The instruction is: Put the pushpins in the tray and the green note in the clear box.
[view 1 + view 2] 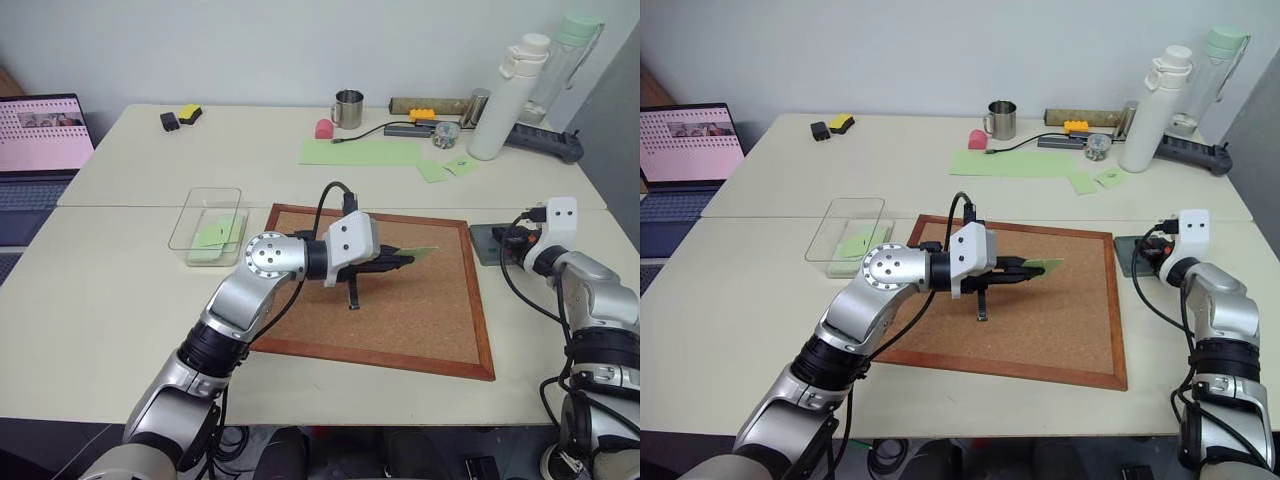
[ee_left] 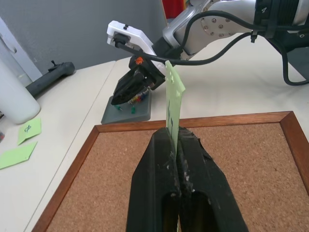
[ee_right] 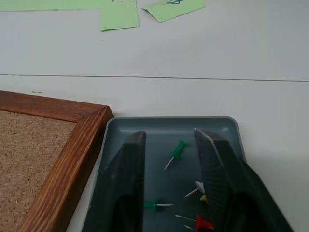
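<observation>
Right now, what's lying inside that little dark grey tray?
Loose pushpins lie in the tray: two green, one white, one yellow and one red. The right gripper hangs open over them, and its fingers cover parts of the tray floor.

The left arm reaches across the middle of the scene, elbow bent and forearm running toward the robot's right, roughly level. Its left hand (image 1: 400,262) has both black fingers pressed together on the edge of the green note (image 2: 173,99), which stands upright between them. The right arm is bent at the robot's right side, and its right hand (image 3: 169,164) points forward and slightly down, fingers spread apart and gripping nothing.
</observation>
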Controlling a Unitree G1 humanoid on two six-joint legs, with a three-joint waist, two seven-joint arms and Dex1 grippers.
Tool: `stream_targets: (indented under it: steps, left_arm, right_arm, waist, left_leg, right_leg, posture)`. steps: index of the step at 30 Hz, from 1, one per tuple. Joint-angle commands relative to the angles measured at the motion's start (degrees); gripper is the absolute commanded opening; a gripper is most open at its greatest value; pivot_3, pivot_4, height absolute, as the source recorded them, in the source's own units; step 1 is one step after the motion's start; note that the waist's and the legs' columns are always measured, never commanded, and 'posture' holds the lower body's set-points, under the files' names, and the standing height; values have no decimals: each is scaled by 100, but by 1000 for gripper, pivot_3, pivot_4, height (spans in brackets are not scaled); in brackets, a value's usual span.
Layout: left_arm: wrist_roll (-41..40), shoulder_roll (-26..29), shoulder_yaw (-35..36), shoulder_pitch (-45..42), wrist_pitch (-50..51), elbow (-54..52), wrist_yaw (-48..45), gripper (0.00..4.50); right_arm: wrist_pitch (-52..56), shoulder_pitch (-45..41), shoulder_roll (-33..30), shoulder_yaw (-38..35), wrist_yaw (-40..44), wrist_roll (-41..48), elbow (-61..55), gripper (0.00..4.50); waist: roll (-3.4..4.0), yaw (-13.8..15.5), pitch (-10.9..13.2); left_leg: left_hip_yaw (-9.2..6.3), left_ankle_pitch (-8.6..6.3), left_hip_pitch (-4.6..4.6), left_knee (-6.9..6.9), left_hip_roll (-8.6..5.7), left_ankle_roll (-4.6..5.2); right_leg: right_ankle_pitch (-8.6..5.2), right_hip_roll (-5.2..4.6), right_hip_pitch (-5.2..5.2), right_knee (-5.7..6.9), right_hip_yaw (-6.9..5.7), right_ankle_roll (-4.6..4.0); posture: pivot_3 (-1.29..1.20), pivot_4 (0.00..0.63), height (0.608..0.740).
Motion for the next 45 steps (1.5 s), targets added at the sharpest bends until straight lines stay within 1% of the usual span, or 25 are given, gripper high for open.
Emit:
stream_targets:
  steps: [1, 4, 6, 10, 11, 13, 14, 16, 19, 23, 27, 29, 33, 38, 40, 41, 45]
  left_arm:
    - [44, 20, 74, -46, -49, -236, -5, 0]
    - [92, 19, 94, -81, -105, -182, 19, 0]
    - [62, -46, 236, -158, -11, -101, 163, 0]
    - [-73, -268, 604, -203, 299, 46, 626, 0]
    - [-103, -329, 788, -232, 427, 62, 857, 0]
    - [-152, -373, 1051, -260, 618, 62, 1123, 0]
    - [-202, -358, 1306, -285, 816, 64, 1368, 0]
    - [-228, -253, 1738, -308, 1106, 117, 1780, 0]
    - [-19, 58, 2383, -346, 1378, 397, 2500, 0]
    - [250, 522, 2954, -186, 1353, 692, 3163, 0]
    - [671, 1002, 3072, 125, 1217, 970, 3512, 0]
    - [867, 1172, 2997, 322, 1129, 1029, 3582, 0]
    - [1056, 1199, 2744, 705, 1213, 962, 3575, 0]
    - [1194, 1216, 2683, 801, 1115, 1097, 3669, 0]
    - [1159, 1236, 2696, 804, 1071, 1144, 3627, 405]
    - [1141, 1245, 2701, 795, 1064, 1160, 3609, 542]
    - [1114, 1270, 2732, 727, 1050, 1212, 3601, 1347]
  right_arm:
    - [-198, -124, -179, -49, 83, 90, -32, 2890]
    - [-241, -90, -214, -32, 67, 76, -144, 3520]
    - [-82, 116, -253, -55, 325, 297, -726, 3898]
    - [16, 682, -284, 74, 896, 717, -2010, 3898]
    - [90, 872, -296, 159, 1065, 889, -2548, 3898]
    - [278, 1082, -285, 240, 1211, 1163, -3234, 3898]
    - [496, 1137, -264, 249, 1251, 1434, -3652, 3898]
    - [858, 1177, -219, 253, 1222, 1865, -4245, 3898]
    - [1335, 1201, -174, 387, 1173, 2461, -5025, 3898]
    - [1722, 1083, -96, 660, 991, 2891, -5564, 3898]
    - [1943, 860, 82, 814, 707, 3234, -5789, 3898]
    - [2015, 813, 118, 915, 651, 3332, -5867, 3898]
    - [2113, 886, 73, 1015, 649, 3516, -5941, 3898]
    - [2117, 889, 8, 997, 612, 3613, -5905, 3898]
    - [2086, 923, -43, 997, 626, 3593, -5907, 3990]
    - [2067, 948, -78, 996, 645, 3580, -5907, 3990]
    - [2025, 1002, -153, 968, 656, 3604, -5899, 3990]
  waist:
    - [0, 5, 0]
    - [0, 8, 0]
    - [1, 9, 0]
    - [4, 15, 3]
    - [5, 17, 3]
    - [5, 18, 3]
    - [4, 8, 3]
    - [6, -15, 5]
    - [6, -18, 5]
    - [3, -2, 6]
    - [2, 26, 7]
    - [0, 46, 8]
    - [-6, 63, 11]
    - [-11, 53, 14]
    - [-11, 42, 14]
    - [-11, 40, 14]
    - [-11, 38, 14]
  left_leg:
    - [0, 0, 0, 0, 0, 0]
    - [0, 0, 0, 1, 0, 0]
    - [0, 0, 0, 1, 0, 0]
    - [-3, 0, -2, 2, 3, 0]
    - [-3, 0, -1, 2, 2, 0]
    - [-7, 0, -2, 3, 4, 0]
    - [-8, 0, -1, 4, 4, 0]
    - [-9, 0, 0, 4, 5, 0]
    - [-15, 0, 3, 5, 4, 0]
    - [-27, 0, 1, 4, 9, 0]
    - [-27, 1, -1, 5, 4, -2]
    - [-32, 1, -2, 5, 5, -2]
    - [-37, 1, -6, 5, 5, -3]
    - [-42, 1, -15, 8, 5, -3]
    - [-41, 1, -14, 6, 5, -2]
    - [-41, 1, -13, 6, 6, -2]
    - [-40, 1, -14, 6, 6, -2]
  right_leg:
    - [0, 0, 0, 1, -1, 0]
    - [0, 0, 0, 2, 0, 0]
    - [0, 0, 0, 2, 0, 0]
    - [0, 2, 0, 2, -4, 1]
    - [0, 1, 0, 3, -4, 1]
    - [-1, 2, 1, 4, -7, 2]
    - [-1, 2, 1, 6, -8, 2]
    - [-1, 4, 1, 10, -6, 2]
    - [-1, 4, 1, 14, -10, 2]
    - [-1, 9, 1, 12, -21, 2]
    - [-1, 3, 0, 11, -22, 2]
    - [-1, 3, 0, 11, -27, 2]
    - [-1, 0, 0, 9, -34, 2]
    - [-1, -1, -4, 11, -39, 1]
    - [-1, 0, -5, 11, -39, 1]
    - [-1, 1, -5, 11, -38, 1]
    - [-1, 0, -6, 11, -38, 1]
  posture:
    - [0, 150, 740]
    - [0, 150, 740]
    - [0, 150, 740]
    - [0, 150, 740]
    - [0, 150, 740]
    - [0, 150, 740]
    - [0, 150, 740]
    - [0, 150, 740]
    - [0, 150, 740]
    - [0, 150, 740]
    - [0, 150, 740]
    - [0, 150, 740]
    - [0, 150, 740]
    - [0, 150, 740]
    - [0, 150, 740]
    - [0, 150, 740]
    - [0, 150, 740]
